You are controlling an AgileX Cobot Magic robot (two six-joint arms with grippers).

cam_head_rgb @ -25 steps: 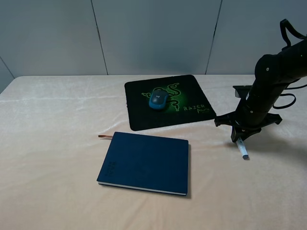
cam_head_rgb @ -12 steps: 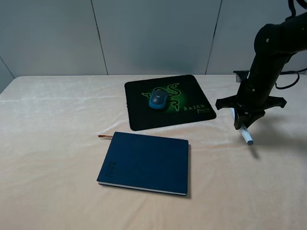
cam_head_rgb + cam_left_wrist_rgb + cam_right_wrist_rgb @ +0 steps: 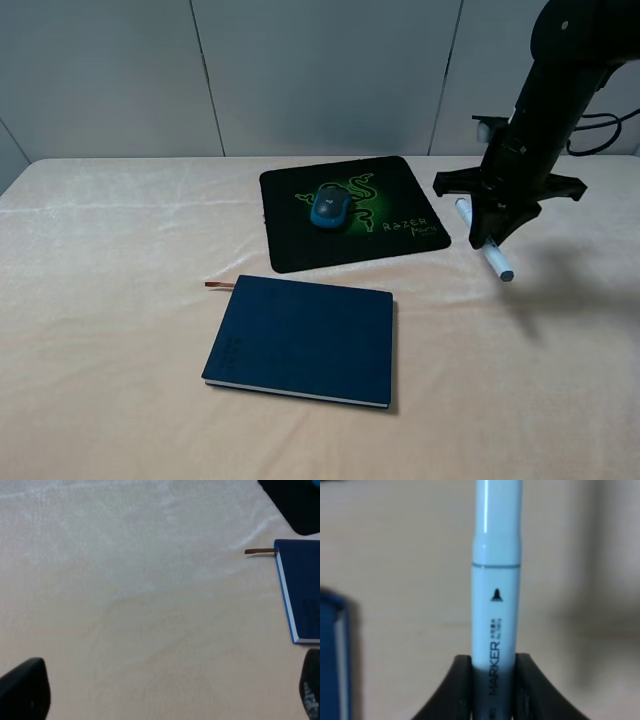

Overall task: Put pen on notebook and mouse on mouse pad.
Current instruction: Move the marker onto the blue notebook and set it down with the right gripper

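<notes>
Hanging tilted clear of the beige cloth-covered table (image 3: 120,300), the thick light blue marker pen (image 3: 497,263) is clamped between the right gripper's (image 3: 489,232) 2 jaws. The dark navy hardcover notebook (image 3: 300,340) lies well apart, toward the left arm's side and nearer the camera.

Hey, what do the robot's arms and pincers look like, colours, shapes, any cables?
The right arm is matte black with rounded joint housings; a dark cable loops beside it. The right pincer has a wide black crossbar and smooth black fingers that taper inward. The left pincer has black, round-ended tips. Pale scuff marks show on one of them.
</notes>
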